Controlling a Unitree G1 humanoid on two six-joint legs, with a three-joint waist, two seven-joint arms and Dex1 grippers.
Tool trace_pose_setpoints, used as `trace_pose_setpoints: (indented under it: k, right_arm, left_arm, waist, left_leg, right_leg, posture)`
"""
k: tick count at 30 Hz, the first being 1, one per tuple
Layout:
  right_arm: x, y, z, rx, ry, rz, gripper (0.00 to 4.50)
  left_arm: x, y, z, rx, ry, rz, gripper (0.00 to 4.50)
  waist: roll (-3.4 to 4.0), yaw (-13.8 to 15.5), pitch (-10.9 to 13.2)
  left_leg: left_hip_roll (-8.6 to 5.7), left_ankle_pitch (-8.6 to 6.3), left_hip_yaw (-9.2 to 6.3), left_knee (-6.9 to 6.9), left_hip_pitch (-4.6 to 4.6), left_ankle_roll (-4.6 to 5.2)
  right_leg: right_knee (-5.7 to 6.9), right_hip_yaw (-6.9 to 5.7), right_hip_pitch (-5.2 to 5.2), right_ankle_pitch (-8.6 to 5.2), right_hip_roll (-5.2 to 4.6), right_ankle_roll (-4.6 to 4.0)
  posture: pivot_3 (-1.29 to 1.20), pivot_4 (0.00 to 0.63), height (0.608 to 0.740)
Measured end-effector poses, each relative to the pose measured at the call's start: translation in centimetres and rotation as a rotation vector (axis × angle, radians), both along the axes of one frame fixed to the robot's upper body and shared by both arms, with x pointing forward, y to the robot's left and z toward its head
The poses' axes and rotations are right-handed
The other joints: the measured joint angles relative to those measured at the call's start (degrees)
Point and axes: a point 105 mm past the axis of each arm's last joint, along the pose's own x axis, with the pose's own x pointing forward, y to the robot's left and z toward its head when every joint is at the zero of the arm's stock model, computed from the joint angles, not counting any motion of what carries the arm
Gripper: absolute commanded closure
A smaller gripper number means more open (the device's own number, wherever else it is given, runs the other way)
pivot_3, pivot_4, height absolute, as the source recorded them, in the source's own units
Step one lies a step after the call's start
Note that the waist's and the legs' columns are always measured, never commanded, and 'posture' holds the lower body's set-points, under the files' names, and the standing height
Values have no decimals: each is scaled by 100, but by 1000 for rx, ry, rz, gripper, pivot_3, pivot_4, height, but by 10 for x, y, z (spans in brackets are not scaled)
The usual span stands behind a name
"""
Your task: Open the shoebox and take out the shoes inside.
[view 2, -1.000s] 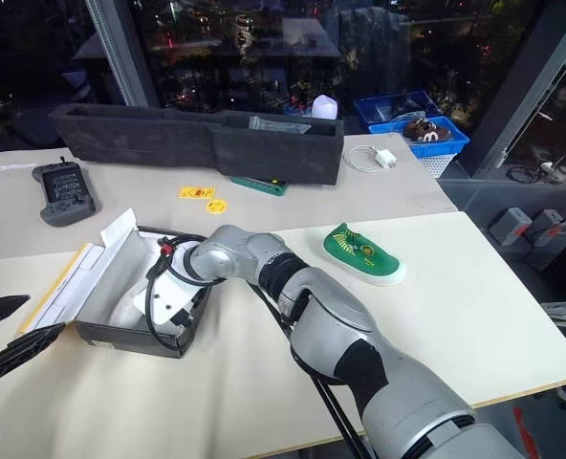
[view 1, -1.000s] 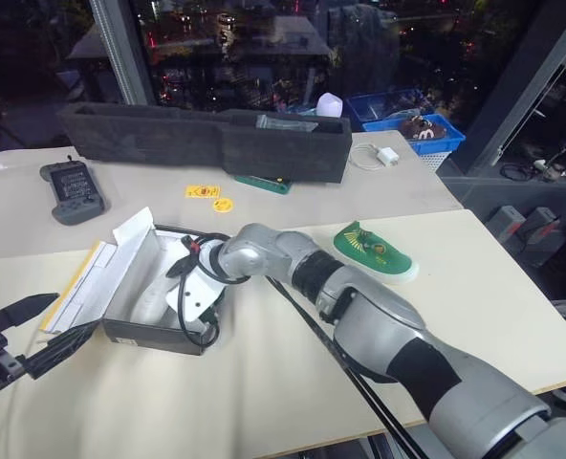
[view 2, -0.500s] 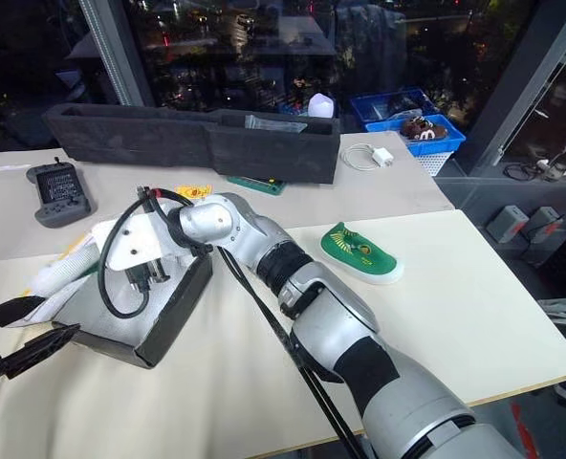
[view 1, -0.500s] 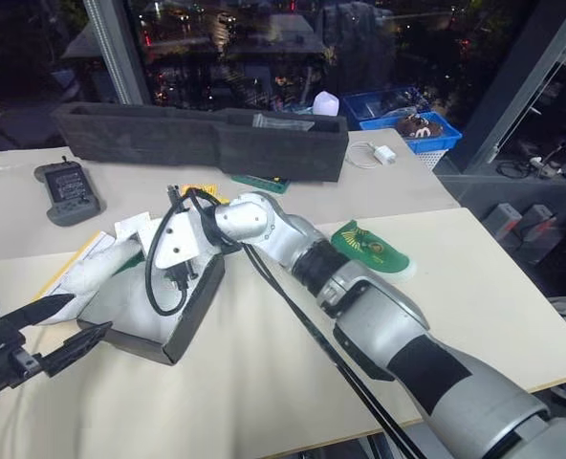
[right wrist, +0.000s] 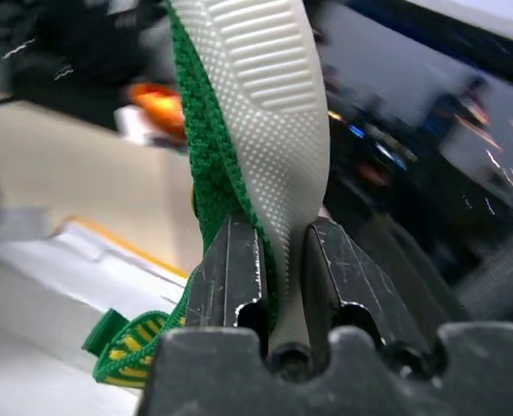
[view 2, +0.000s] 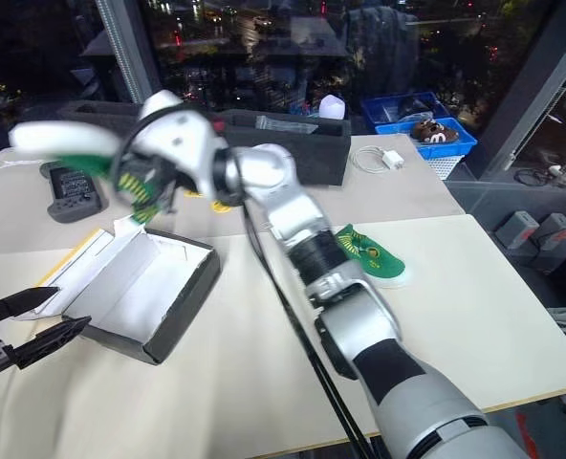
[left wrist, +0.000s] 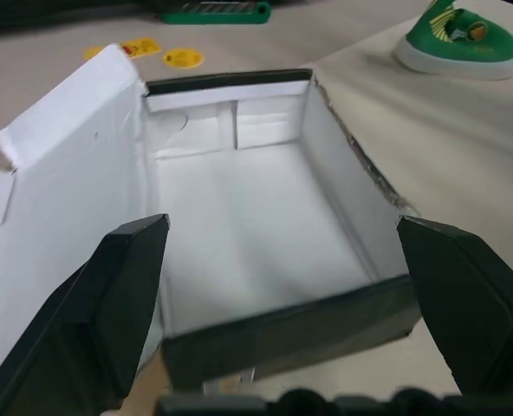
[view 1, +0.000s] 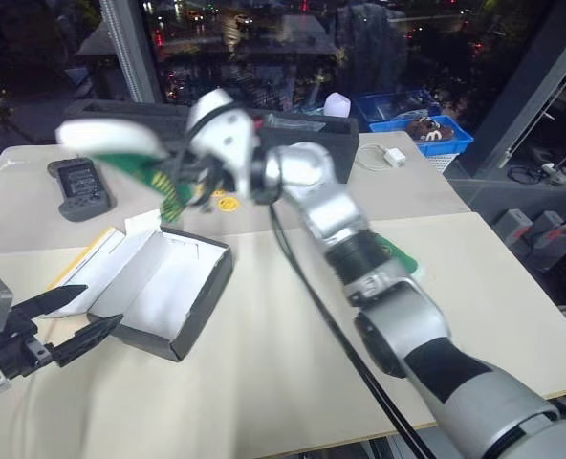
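The shoebox lies open at the table's near left, its white interior bare and its lid folded back to the left. My right gripper is shut on one of the shoes, a green one with a white ribbed sole, held high above the box's far end. The other shoe rests on the table to the right, partly behind my right arm. My left gripper is open just off the box's near-left corner, its fingers apart, touching nothing.
A long black foam tray runs along the back of the table. A grey handheld controller lies at the back left. Yellow stickers lie beyond the box. A white charger and blue baskets sit at the back right.
My right gripper has risen out of the box with the shoe and rolled over. The box, tilted half a second ago, lies flat again. The left gripper has barely moved.
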Motion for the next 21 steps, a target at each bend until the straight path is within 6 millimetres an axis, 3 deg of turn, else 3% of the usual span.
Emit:
trace_pose_setpoints:
  k: [3,9,12,15,18,21]
  right_arm:
    - [14,-54,-20,43,181,-149,4295]
    - [9,-114,-55,183,532,-319,4295]
    - [-5,-134,-79,133,583,-383,4295]
    - [-26,-154,-121,-1,680,-416,4295]
    - [-39,-156,-125,5,742,-365,4295]
    - [-54,-165,-119,140,835,-298,4295]
  left_arm:
    - [4,-2,-2,-6,8,-14,0]
    - [10,-6,1,5,6,-48,0]
    - [13,-6,0,-2,13,-54,0]
    - [16,-6,-2,-10,26,-64,0]
    - [19,-7,-1,1,29,-76,0]
    - [20,-8,-3,-1,38,-86,0]
  waist:
    - [-2,26,-1]
    - [29,-5,17]
    - [37,12,22]
    - [39,25,23]
    - [44,-24,27]
    - [40,-6,24]
  left_leg:
    - [2,0,7,-1,1,0]
    - [3,0,9,-10,5,2]
    - [3,0,9,-11,4,2]
    - [-3,0,13,-3,-2,2]
    - [-3,0,21,3,2,2]
    - [0,0,16,1,18,2]
  right_leg:
    - [0,5,-3,1,3,1]
    - [12,14,-10,0,14,1]
    - [7,15,-10,-2,15,3]
    - [-1,20,-8,-4,6,10]
    - [1,33,-8,2,8,18]
    - [1,29,6,2,12,17]
  posture:
    - [0,150,730]
    - [0,150,730]
    - [0,150,730]
    - [0,150,730]
    - [0,150,730]
    - [0,150,730]
